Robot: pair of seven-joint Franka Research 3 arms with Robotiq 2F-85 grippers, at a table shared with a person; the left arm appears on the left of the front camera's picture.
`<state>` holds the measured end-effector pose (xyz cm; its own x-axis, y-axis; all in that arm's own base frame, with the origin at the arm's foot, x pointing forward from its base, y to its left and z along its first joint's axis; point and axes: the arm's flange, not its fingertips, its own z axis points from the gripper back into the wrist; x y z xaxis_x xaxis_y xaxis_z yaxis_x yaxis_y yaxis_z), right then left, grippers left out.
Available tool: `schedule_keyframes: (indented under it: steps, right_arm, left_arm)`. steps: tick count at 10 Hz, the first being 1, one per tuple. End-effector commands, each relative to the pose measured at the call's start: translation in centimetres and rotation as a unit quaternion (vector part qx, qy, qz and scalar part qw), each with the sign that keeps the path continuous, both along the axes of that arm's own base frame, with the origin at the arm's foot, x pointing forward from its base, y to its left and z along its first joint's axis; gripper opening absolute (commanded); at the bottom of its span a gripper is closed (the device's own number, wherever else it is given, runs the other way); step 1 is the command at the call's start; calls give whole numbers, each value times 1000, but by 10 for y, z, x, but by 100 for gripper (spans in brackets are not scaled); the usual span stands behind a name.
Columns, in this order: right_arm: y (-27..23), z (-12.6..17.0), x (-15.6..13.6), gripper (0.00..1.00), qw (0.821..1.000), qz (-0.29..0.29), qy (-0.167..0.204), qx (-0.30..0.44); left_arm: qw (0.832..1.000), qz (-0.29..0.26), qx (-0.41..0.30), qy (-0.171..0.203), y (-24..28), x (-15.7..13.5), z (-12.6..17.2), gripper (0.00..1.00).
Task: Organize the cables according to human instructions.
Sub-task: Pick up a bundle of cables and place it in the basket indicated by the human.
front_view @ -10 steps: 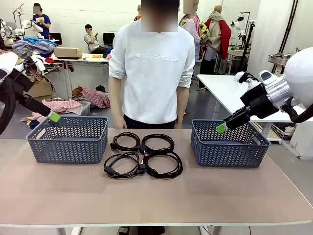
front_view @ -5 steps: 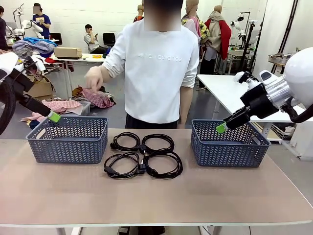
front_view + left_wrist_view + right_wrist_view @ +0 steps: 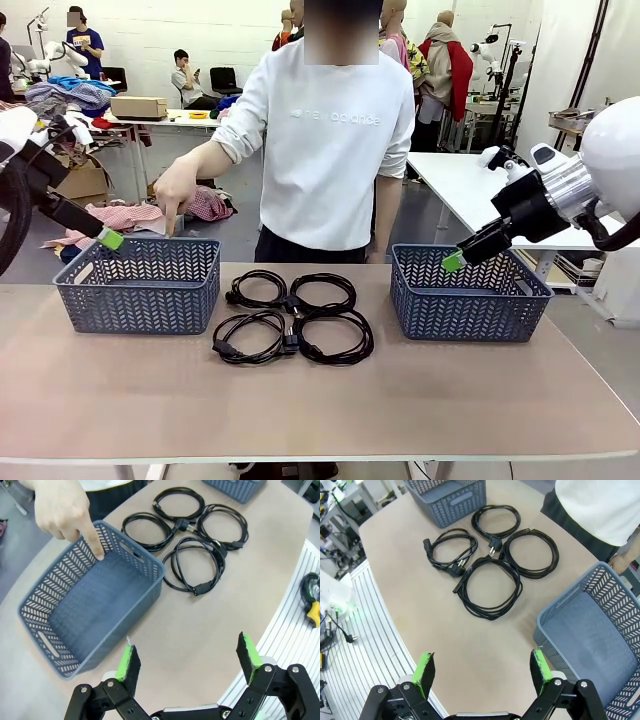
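Pointing into the blue basket [image 3: 140, 300] at nine o'clock from the coiled cables [image 3: 291, 302], a person's hand [image 3: 172, 190] hovers; left gripper [image 3: 188, 652] and right gripper [image 3: 482, 665] gape empty.

2 grey-blue baskets [image 3: 140, 288] [image 3: 465, 305] on tan table [image 3: 400, 400]

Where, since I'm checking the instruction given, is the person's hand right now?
In the front view the person's hand is at the far rim of the left basket, finger pointing down, left of the four coiled cables.
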<state>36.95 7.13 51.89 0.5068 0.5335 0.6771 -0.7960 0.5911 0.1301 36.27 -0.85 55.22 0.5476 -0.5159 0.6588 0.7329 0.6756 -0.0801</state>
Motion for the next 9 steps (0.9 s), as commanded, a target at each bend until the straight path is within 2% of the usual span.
schedule_keyframes:
  steps: [1,9]
  right_arm:
    - [0,-3,2,100,1000,11,-6,11]
    - [0,-3,2,100,1000,11,-6,11]
  left_arm:
    - [1000,-10,-5,-2,2,1,-1,100]
    - [1000,0,0,0,0,0,0,100]
